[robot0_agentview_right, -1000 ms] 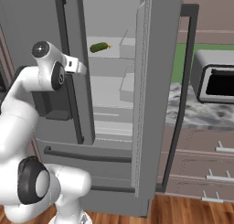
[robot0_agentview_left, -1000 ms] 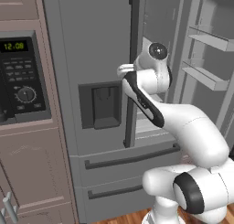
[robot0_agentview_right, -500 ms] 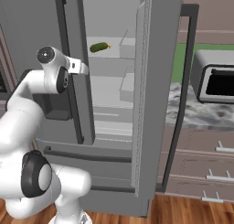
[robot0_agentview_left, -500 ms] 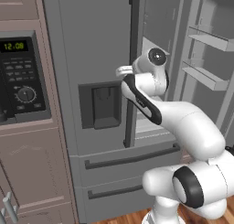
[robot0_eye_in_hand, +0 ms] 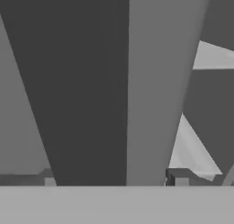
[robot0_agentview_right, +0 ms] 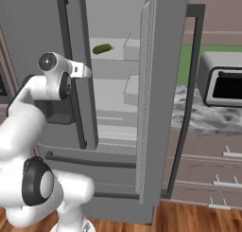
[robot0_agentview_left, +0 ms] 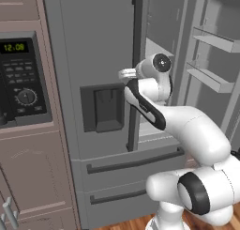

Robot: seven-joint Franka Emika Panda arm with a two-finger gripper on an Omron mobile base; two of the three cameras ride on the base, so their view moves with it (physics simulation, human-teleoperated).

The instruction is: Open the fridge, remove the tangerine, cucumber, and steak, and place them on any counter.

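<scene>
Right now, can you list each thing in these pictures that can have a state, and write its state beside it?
fridge: right door open, left door closed.
right door: swung wide open.
left door: closed, the gripper at its dark handle.
lower drawers: closed.
cucumber: lying on an upper shelf inside.
gripper: fingers on either side of the handle, grip not clear.
oven: clock lit.
toaster oven: door closed, on the counter.

The fridge (robot0_agentview_left: 89, 46) looks like smooth matt grey metal, its handle (robot0_agentview_left: 136, 60) dark and dull. Beside it, the counter (robot0_agentview_right: 208, 117) is glossy marbled stone; below, the floor (robot0_agentview_right: 189, 219) is polished wood.
</scene>
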